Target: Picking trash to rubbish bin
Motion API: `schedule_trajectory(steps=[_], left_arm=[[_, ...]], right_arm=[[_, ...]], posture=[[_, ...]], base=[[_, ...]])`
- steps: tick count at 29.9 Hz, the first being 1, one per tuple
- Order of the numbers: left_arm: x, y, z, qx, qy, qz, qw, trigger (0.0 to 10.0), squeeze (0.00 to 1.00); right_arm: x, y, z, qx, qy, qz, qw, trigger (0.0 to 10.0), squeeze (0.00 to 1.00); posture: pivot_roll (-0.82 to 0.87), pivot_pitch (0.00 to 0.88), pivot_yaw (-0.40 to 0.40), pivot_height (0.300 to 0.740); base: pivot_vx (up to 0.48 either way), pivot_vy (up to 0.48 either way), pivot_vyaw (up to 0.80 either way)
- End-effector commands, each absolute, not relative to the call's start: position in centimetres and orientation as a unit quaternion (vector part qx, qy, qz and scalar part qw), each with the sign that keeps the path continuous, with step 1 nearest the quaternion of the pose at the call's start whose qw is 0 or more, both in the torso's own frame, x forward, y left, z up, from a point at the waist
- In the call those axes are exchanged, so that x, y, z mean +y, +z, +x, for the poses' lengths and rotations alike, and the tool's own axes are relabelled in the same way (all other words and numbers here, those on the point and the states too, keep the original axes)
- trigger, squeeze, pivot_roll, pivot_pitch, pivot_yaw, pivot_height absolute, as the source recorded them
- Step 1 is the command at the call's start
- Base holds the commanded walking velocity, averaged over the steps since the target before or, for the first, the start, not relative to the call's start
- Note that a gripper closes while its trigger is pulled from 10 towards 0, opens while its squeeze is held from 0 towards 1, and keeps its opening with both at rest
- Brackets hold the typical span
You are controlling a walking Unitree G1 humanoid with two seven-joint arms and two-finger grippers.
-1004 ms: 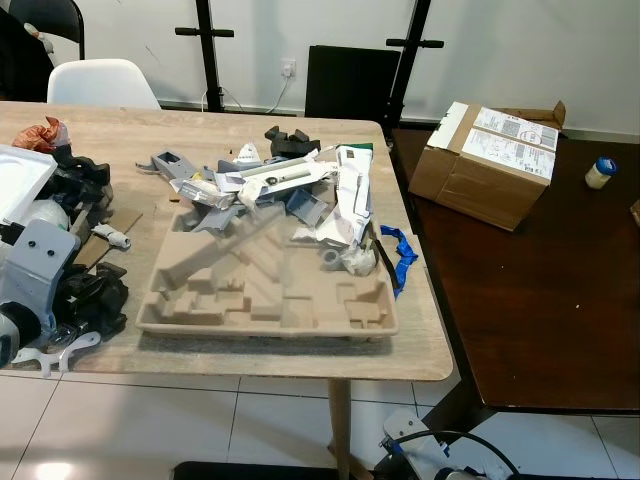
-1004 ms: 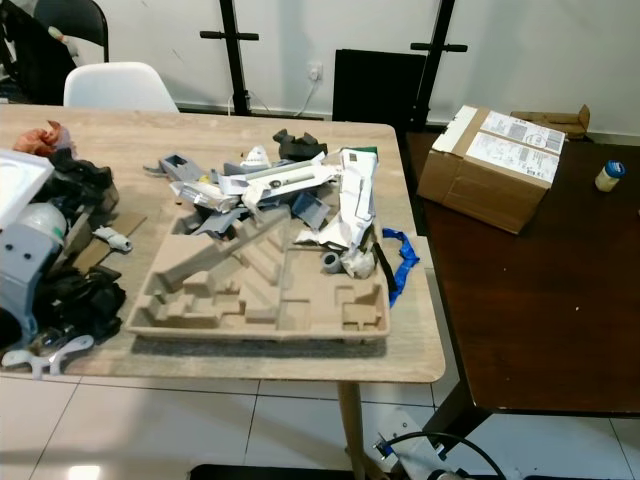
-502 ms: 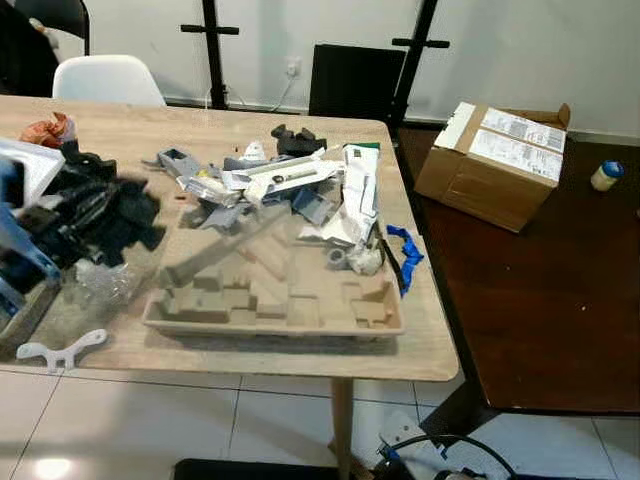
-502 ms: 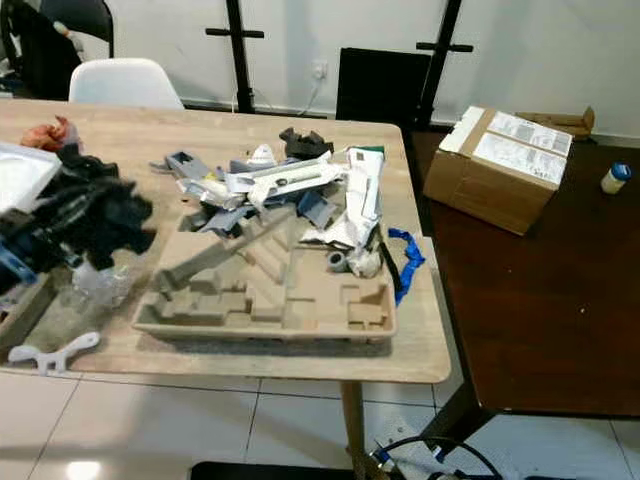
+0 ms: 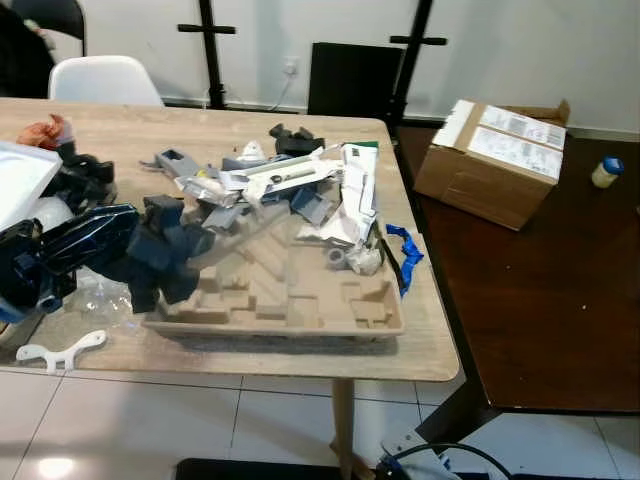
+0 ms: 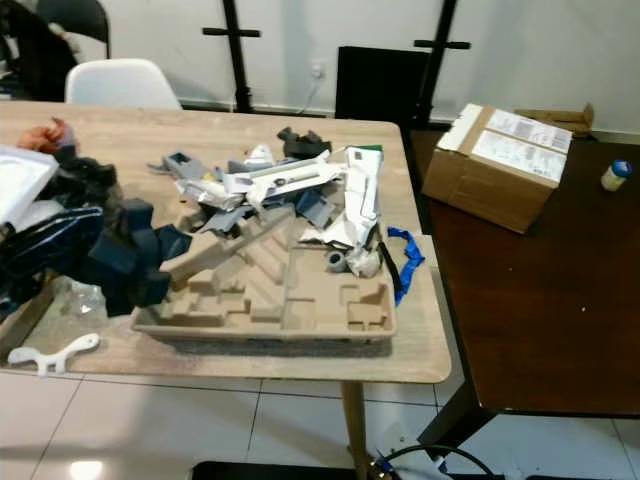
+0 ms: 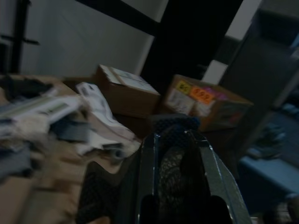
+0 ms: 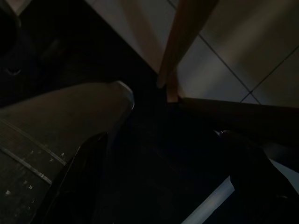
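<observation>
While the left gripper (image 5: 160,262) reaches over the wooden table (image 5: 120,140) from the left, the black piece of trash it holds sits at the left edge of the moulded pulp tray (image 5: 290,300), blurred. Left of the tray lie a clear plastic wrapper (image 5: 95,295) and a white flat bracket (image 5: 60,350), and further left a white panel (image 5: 20,180) sits at the table's edge. Behind the tray and spilling onto its far rim is the trash pile (image 5: 290,185) of torn white packaging, grey pieces and black parts. Just right of the tray a blue strap (image 5: 405,255) hangs at the table's edge. Well right of the tray, a cardboard box (image 5: 490,160) rests on the dark table (image 5: 540,300), with a small bottle (image 5: 603,172) beyond it. The right gripper (image 8: 70,154) hangs in shade above floor tiles; its state is unclear.
</observation>
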State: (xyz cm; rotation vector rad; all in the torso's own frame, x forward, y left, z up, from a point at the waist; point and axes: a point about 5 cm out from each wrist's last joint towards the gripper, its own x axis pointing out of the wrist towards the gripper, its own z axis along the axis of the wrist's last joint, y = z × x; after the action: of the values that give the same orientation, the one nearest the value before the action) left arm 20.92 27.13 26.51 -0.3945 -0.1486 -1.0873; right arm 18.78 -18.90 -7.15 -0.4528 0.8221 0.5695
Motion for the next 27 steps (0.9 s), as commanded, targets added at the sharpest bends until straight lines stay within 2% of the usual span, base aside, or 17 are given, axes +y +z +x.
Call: schedule_trajectory(steps=[1, 2, 4, 5, 6, 13, 17, 21, 23, 24, 27], left_arm=[[25.8, 26.3, 18.9, -0.016, -0.569, -0.203, 0.797, 0.0, 0.00], [25.4, 25.9, 18.3, 0.007, -0.581, -0.207, 0.787, 0.0, 0.00], [25.4, 25.9, 18.3, 0.007, -0.581, -0.207, 0.787, 0.0, 0.00], [24.8, 25.1, 17.7, 0.048, -0.591, -0.199, 0.780, 0.0, 0.00], [24.0, 22.1, 16.4, 0.153, -0.591, -0.170, 0.774, 0.0, 0.00], [23.8, 18.9, 15.1, 0.248, -0.570, -0.170, 0.765, 0.0, 0.00], [24.4, 11.9, 13.3, 0.390, -0.502, -0.109, 0.764, 0.0, 0.00], [25.1, 8.6, 13.6, 0.409, -0.431, -0.051, 0.803, 0.0, 0.00], [26.6, 5.0, 14.2, 0.425, -0.336, 0.059, 0.838, 0.0, 0.00], [26.6, 5.0, 14.2, 0.425, -0.336, 0.059, 0.838, 0.0, 0.00], [26.8, 1.5, 14.3, 0.430, -0.256, 0.075, 0.863, 0.0, 0.00]], right_arm=[[-19.3, -7.6, 17.8, 0.407, 0.263, -0.209, 0.849, 10.0, 0.00], [-19.3, -7.6, 17.8, 0.408, 0.265, -0.210, 0.848, 10.0, 0.00], [-19.3, -7.6, 17.8, 0.408, 0.265, -0.210, 0.848, 10.0, 0.00], [-19.3, -7.7, 17.7, 0.409, 0.266, -0.210, 0.847, 10.0, 0.00], [-19.3, -7.7, 17.6, 0.411, 0.267, -0.209, 0.847, 10.0, 0.00], [-19.2, -7.8, 17.4, 0.412, 0.267, -0.207, 0.846, 10.0, 0.00], [-19.1, -8.0, 17.1, 0.416, 0.269, -0.207, 0.844, 10.0, 0.00], [-19.1, -8.0, 17.1, 0.417, 0.269, -0.209, 0.843, 10.0, 0.00], [-19.1, -8.0, 17.1, 0.417, 0.266, -0.211, 0.843, 10.0, 0.00], [-19.1, -8.0, 17.1, 0.417, 0.266, -0.211, 0.843, 10.0, 0.00], [-19.0, -8.0, 17.3, 0.416, 0.261, -0.213, 0.844, 10.0, 0.00]], posture=[[0.04, 0.102, -0.022, 0.740], [0.04, 0.107, -0.024, 0.740], [0.04, 0.107, -0.024, 0.740], [0.04, 0.109, -0.025, 0.740], [0.04, 0.112, -0.024, 0.740], [0.04, 0.123, -0.024, 0.740], [0.03, 0.133, -0.023, 0.740], [0.03, 0.136, -0.022, 0.740], [0.02, 0.131, -0.019, 0.740], [0.02, 0.131, -0.019, 0.740], [0.03, 0.125, -0.017, 0.740]], base=[[0.000, 0.000, 0.00], [0.000, 0.000, 0.00], [0.000, 0.000, 0.00], [0.000, 0.000, 0.00], [0.000, 0.000, 0.00], [0.000, 0.000, 0.00], [0.000, 0.000, 0.00], [0.000, 0.000, 0.00], [0.000, 0.000, 0.00], [0.000, 0.000, 0.00], [0.000, 0.000, 0.00]])
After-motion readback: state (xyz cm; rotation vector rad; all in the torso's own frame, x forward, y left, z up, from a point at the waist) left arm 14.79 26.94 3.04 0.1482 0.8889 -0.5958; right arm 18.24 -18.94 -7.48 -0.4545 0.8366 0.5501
